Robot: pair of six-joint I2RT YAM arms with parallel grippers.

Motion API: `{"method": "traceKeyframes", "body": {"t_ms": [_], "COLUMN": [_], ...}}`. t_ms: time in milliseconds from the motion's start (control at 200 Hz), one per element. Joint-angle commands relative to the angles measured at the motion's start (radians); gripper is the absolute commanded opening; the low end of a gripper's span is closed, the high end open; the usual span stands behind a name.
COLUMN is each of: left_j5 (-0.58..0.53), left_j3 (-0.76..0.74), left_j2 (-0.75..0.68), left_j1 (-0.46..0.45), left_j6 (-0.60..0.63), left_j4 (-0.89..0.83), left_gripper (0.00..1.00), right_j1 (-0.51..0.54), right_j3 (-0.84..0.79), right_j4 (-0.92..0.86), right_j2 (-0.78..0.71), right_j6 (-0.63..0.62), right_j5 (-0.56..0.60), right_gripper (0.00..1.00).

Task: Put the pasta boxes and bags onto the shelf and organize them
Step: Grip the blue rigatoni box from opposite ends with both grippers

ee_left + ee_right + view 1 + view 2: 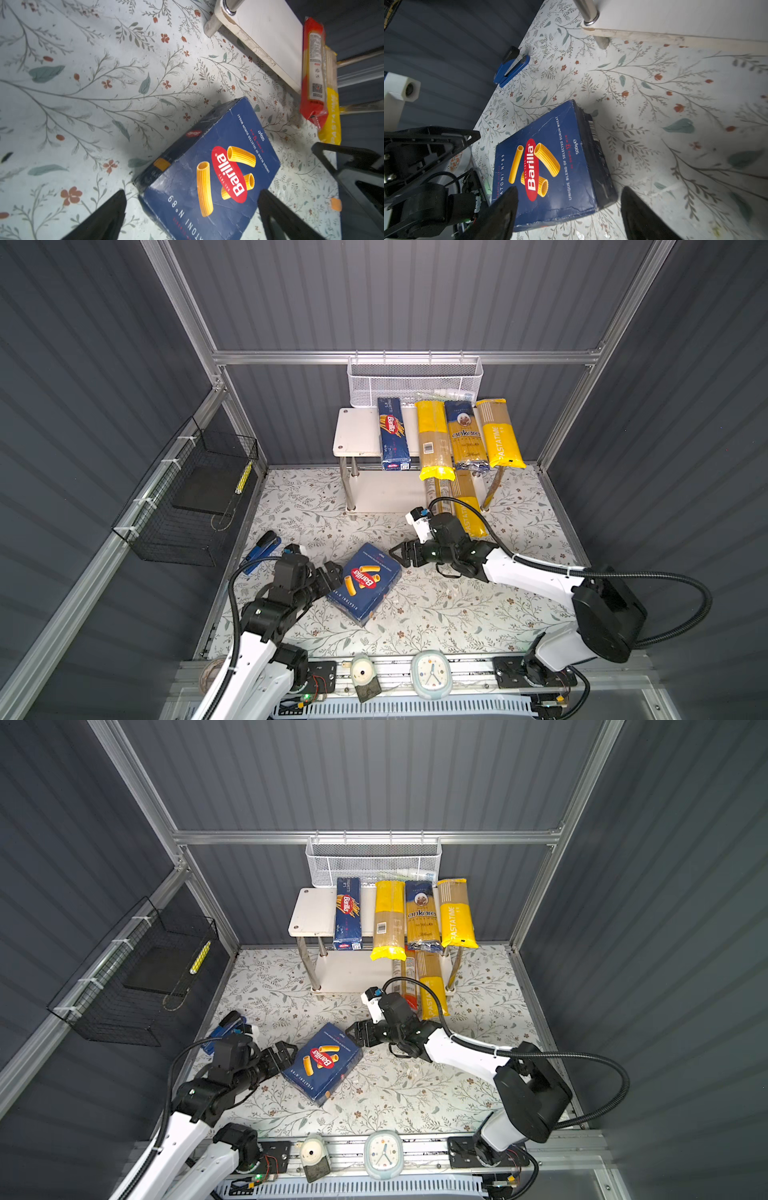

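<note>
Between left gripper (336, 570) and right gripper (398, 556), both spread wide, on flowered mat (436, 614): creased blue cardboard box (365, 583); stapler (262, 549) near, white shelf (357, 431) behind.

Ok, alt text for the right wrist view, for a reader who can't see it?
A blue Barilla rigatoni box lies flat on the floral tabletop, ahead of the open right gripper. Beyond it are a blue stapler and the lower board of the white shelf with a chrome post.
</note>
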Motion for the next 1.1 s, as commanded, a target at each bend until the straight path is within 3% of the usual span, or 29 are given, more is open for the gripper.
{"method": "traceKeyframes", "body": {"t_ms": [0,220,450,625,1095], "left_j5": [0.047,0.083,0.109,0.204,0.288], "left_j3": [-0.047,-0.109,-0.147,-0.232,-0.207], "left_j2": [-0.025,-0.074,-0.105,-0.085,0.125], "left_j1": [0.0,-0.001,0.0,-0.001,-0.002], "left_j6": [-0.138,-0.197,-0.194,-0.223,-0.123], "left_j4": [-0.044,-0.008,-0.022,0.165,0.499], "left_gripper": [1.0,1.0,0.99,1.0,1.0], "right_j1": [-0.01,-0.019,-0.011,-0.009,0.036], "right_j3": [0.039,0.089,0.068,0.031,-0.094], "right_j4": [0.038,0.108,0.113,0.124,0.168], "right_j2": [0.071,0.196,0.225,0.214,0.125], "right_j6": [-0.03,0.006,0.014,0.03,0.111], "right_j5": [-0.105,-0.207,-0.207,-0.199,-0.156], "right_gripper": [0.79,0.79,0.79,0.79,0.78]}}
